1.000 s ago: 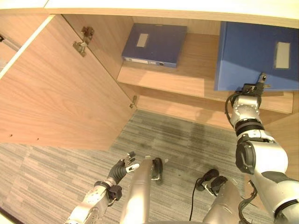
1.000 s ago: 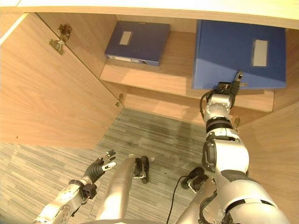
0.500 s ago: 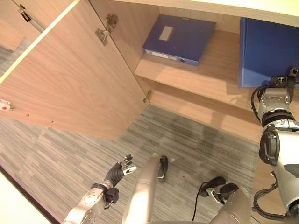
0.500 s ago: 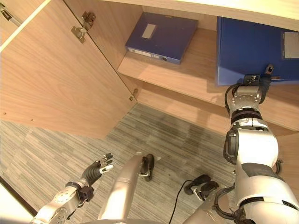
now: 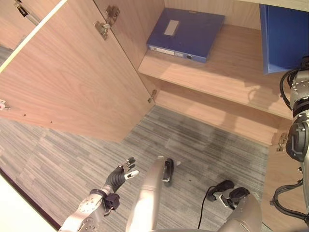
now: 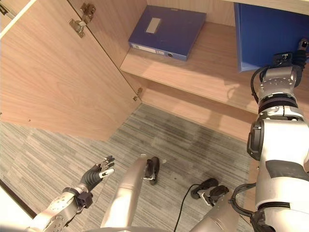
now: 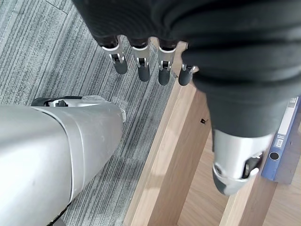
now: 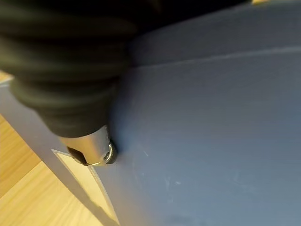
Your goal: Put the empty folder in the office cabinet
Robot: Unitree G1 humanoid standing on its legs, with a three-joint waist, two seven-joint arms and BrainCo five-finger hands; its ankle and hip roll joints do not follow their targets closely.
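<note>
A large blue folder (image 6: 268,31) is held roughly flat above the cabinet shelf (image 6: 203,72), at its right end. My right hand (image 6: 286,59) is at the folder's near lower edge. In the right wrist view its thumb (image 8: 92,151) presses on the folder's blue face (image 8: 211,122), close to a pale label. My left hand (image 5: 120,176) hangs low over the carpet, open, and its straight fingers (image 7: 141,66) point at the floor and touch nothing.
A second blue folder (image 5: 186,28) lies flat at the left end of the same shelf. The wooden cabinet door (image 5: 72,72) stands wide open on the left, with hinges (image 5: 102,28) at its top. Grey striped carpet (image 5: 203,145) runs below the cabinet.
The whole picture has shifted, so the camera moved. The right hand keeps hold of the roughly flat folder at the shelf's right end. The left hand remains open and low.
</note>
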